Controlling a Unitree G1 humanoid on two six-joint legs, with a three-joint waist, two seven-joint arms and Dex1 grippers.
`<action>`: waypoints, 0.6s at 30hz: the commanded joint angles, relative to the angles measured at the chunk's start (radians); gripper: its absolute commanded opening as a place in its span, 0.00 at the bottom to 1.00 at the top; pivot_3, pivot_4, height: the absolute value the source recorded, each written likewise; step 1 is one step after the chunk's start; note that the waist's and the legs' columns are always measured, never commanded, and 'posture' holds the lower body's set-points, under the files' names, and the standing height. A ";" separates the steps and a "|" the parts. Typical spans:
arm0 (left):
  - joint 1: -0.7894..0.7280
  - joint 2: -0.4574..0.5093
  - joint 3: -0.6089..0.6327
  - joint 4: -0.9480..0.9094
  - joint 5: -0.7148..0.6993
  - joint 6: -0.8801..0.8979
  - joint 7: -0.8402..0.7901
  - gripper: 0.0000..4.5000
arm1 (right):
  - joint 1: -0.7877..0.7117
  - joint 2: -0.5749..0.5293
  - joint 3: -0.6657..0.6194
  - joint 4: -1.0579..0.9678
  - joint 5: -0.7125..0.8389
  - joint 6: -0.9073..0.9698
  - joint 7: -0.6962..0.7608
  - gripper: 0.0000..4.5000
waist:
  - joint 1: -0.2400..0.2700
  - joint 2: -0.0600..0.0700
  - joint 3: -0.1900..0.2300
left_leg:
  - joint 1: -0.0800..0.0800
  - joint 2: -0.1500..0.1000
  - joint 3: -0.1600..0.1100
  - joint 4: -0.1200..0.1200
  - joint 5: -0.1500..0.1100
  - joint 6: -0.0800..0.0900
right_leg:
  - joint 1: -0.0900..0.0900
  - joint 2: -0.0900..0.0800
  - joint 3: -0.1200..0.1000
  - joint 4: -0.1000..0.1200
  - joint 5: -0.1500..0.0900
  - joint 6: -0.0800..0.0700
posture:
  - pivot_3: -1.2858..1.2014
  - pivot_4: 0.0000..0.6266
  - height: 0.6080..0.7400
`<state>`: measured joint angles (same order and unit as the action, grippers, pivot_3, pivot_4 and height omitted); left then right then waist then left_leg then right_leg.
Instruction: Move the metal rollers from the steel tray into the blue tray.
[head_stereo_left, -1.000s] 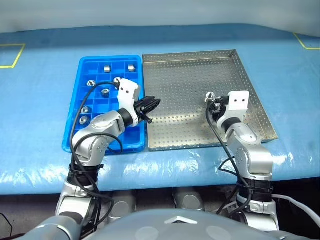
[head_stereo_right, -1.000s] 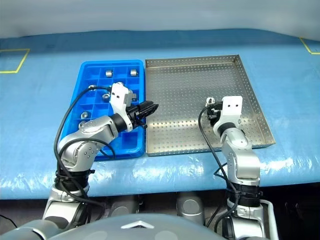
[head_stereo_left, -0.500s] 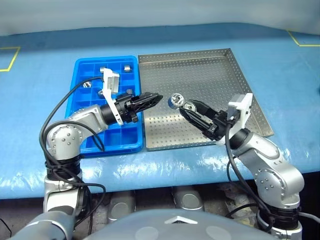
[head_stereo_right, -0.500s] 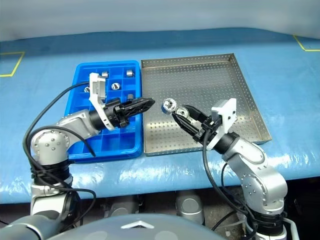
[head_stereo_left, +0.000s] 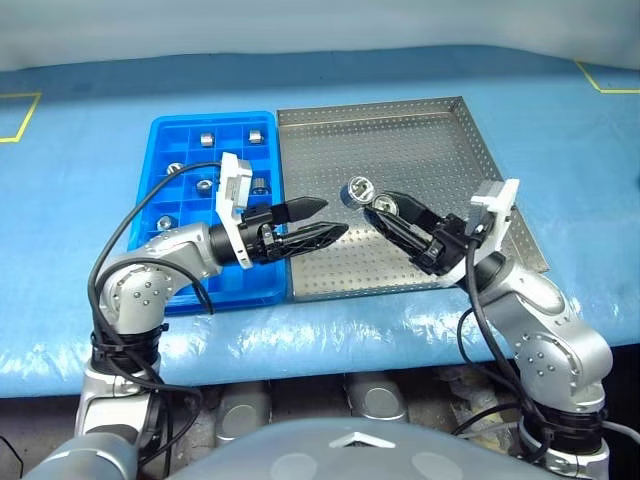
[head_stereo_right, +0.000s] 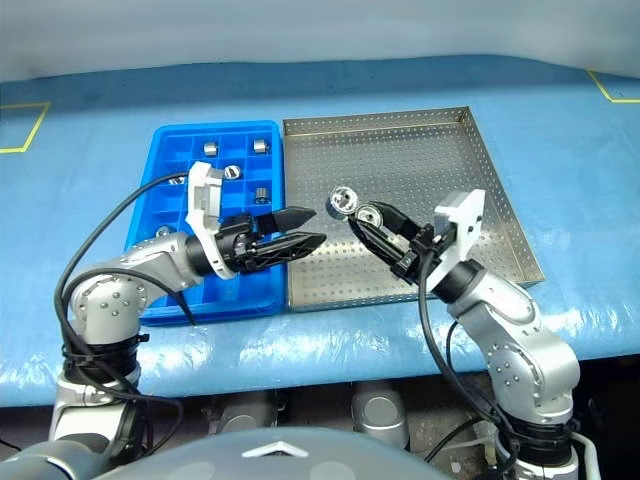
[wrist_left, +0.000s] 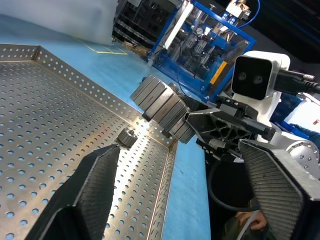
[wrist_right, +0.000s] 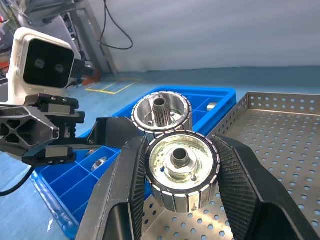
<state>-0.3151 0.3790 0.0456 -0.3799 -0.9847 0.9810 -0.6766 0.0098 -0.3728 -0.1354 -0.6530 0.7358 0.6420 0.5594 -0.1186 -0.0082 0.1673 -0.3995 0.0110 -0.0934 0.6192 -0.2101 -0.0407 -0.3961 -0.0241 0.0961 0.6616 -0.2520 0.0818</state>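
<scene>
A hand-over looks to be in progress. The right gripper (head_stereo_right: 352, 209) is clamped on 2 metal rollers (wrist_right: 172, 145) stuck side by side, held above the steel tray (head_stereo_left: 420, 130). Just beside them, the left gripper (head_stereo_left: 333, 220) faces it with fingers spread wide and nothing in them. Next, the left gripper likely must close on the rollers, then swing over the blue tray (head_stereo_left: 165, 135) behind it, which already holds several. Blue-covered table (head_stereo_left: 80, 180); machinery stands beyond.

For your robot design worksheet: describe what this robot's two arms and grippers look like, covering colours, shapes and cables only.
Both arms are silver-grey metal with rounded joint housings and black bands. Each ends in two long, tapered black fingers, ribbed on the inner faces: left gripper, right gripper. A white boxy camera module sits on each wrist, and a black cable loops along each arm.
</scene>
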 joint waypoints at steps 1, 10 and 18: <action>-0.012 -0.008 -0.006 -0.004 -0.013 -0.016 -0.003 0.92 | -0.010 0.000 0.015 -0.040 0.049 -0.023 0.016 0.38 | 0.000 0.000 0.000 | 0.000 0.000 0.000 0.000 0.000 0.000 | 0.000 0.000 0.000 0.000 0.000 0.000 | 0.47 0.24 1.00; -0.019 -0.029 0.003 0.008 -0.008 -0.074 0.008 0.92 | -0.005 -0.003 0.065 -0.043 0.053 -0.025 0.008 0.38 | 0.001 0.000 0.000 | 0.000 0.000 0.000 0.000 0.000 0.000 | 0.000 0.000 0.000 0.000 0.000 0.000 | 0.46 0.24 1.00; -0.019 -0.044 -0.021 0.008 0.014 -0.091 0.025 0.92 | -0.004 -0.005 0.081 -0.044 0.052 -0.028 -0.001 0.38 | 0.000 0.000 0.000 | 0.000 0.000 0.000 0.000 0.000 0.000 | 0.000 0.000 0.000 0.000 0.000 0.000 | 0.46 0.24 1.00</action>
<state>-0.3224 0.3353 0.0298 -0.3546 -0.9798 0.9075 -0.6487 0.0129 -0.3767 -0.0512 -0.6546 0.7668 0.6420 0.5587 -0.1183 -0.0082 0.1673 -0.3997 0.0110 -0.0933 0.6195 -0.2102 -0.0406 -0.3962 -0.0240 0.0964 0.6615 -0.2520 0.0819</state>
